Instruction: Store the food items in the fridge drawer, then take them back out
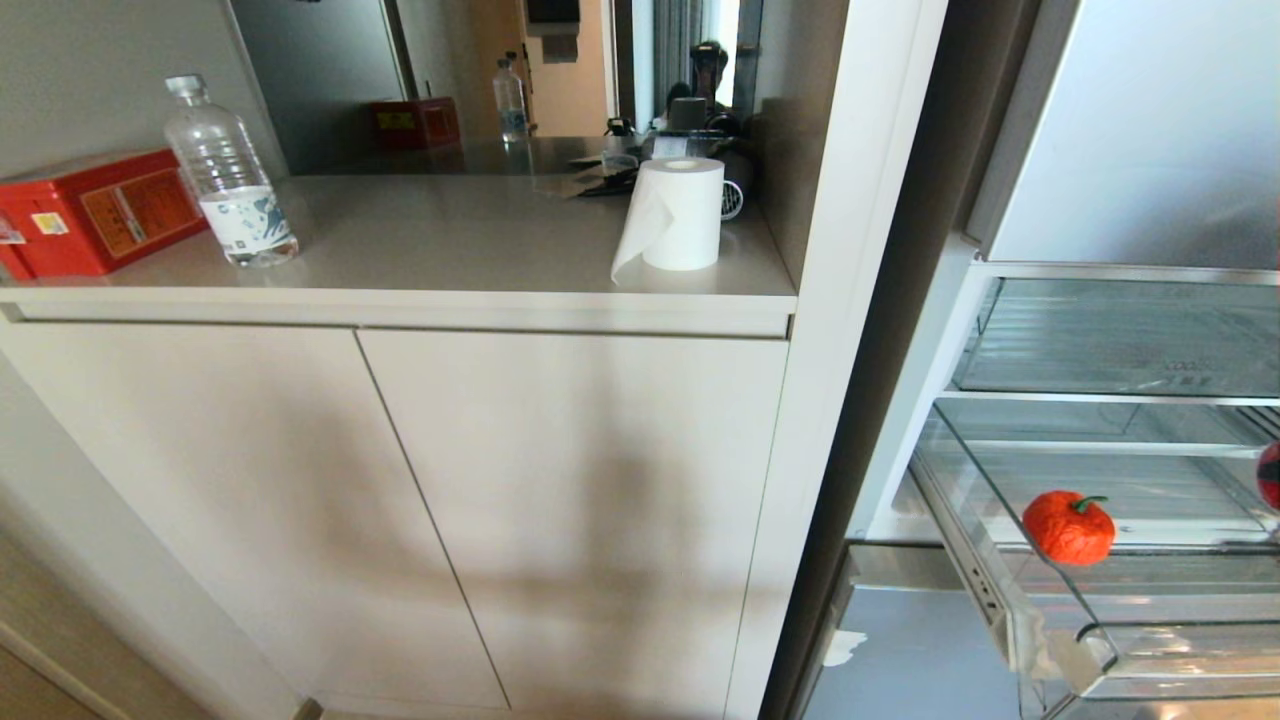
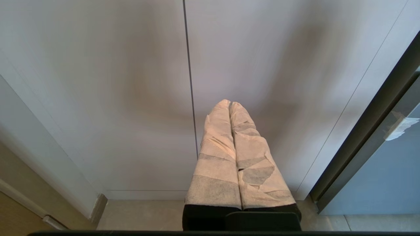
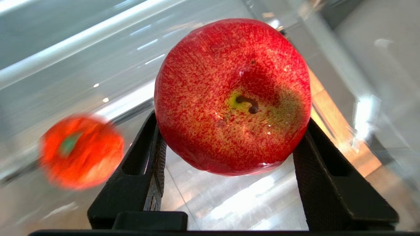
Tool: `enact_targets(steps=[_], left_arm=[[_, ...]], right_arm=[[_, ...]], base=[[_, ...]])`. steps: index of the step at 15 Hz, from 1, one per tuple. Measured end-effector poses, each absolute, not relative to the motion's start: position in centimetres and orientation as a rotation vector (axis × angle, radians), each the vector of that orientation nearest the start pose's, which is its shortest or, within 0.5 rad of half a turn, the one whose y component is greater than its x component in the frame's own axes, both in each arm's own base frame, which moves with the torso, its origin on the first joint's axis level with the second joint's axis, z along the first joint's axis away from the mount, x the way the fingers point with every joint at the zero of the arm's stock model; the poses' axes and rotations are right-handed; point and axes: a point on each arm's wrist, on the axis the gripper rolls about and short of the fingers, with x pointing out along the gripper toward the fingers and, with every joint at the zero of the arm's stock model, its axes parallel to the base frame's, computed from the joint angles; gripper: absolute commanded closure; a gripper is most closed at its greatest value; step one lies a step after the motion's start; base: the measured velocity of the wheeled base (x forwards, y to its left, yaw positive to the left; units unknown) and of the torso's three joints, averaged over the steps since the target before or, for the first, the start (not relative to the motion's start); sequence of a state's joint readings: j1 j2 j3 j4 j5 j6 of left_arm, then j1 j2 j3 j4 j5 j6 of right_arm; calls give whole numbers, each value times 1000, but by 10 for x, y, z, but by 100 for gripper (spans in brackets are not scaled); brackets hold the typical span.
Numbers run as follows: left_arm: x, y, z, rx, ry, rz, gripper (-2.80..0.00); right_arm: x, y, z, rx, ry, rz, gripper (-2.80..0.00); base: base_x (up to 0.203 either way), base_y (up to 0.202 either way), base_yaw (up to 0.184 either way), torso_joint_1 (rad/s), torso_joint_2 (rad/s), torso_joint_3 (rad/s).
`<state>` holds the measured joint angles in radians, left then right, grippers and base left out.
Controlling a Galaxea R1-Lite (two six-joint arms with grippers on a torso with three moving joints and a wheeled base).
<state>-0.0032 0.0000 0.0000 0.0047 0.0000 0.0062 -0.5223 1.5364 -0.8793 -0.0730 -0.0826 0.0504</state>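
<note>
Apple (image 3: 232, 96), red w/ yellow speckling, nearest the lens in right wrist view: sits between the two black fingers (image 3: 144, 170) of the right pincer (image 3: 229, 144), which is clamped on it from both sides, stem end facing the camera. Clear ribbed plastic shows under it.

Pumpkin piece (image 1: 1068, 527) – red-orange, green stem – lies inside the fridge drawer (image 1: 1000, 520), near the drawer's left side wall, behind its clear front wall. In right wrist view same pumpkin piece (image 3: 82, 151) is blurred, well apart from the apple. In head view a red sliver (image 1: 1270, 475) at frame edge, to the right of the pumpkin piece over the drawer – prob. the apple; can't confirm.

Drawer is pulled out from fridge; glass shelf (image 1: 1120, 340) above it.

Left pincer (image 2: 230, 105): tape-wrapped fingers pressed together, nothing between them, facing cabinet doors (image 2: 131, 98) left of the fridge.

Tabletop (image 1: 450, 240), left of fridge: paper roll (image 1: 680, 212) closest to fridge, then water bottle (image 1: 228, 175), red box (image 1: 95, 210) farthest.
</note>
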Motion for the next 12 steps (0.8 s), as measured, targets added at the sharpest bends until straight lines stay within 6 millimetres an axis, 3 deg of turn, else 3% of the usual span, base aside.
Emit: enact_targets(steps=[3,6,10,12], left_arm=[[-23,0,75,6,5,-3,0],[-23,0,75,7,5,-3,0],[-23,0,75,7,5,-3,0],[-23,0,75,7,5,-3,0]], right_arm=[[176,-103,215,161,461,-596,0],[124,-72,221,137,348,-589,0],[70,-23,213,68,184,-418,0],[42,-10,204,48,95,-353,0]], base=[[0,0,0,0,0,0],[0,0,0,0,0,0],[0,0,0,0,0,0],[0,0,0,0,0,0]])
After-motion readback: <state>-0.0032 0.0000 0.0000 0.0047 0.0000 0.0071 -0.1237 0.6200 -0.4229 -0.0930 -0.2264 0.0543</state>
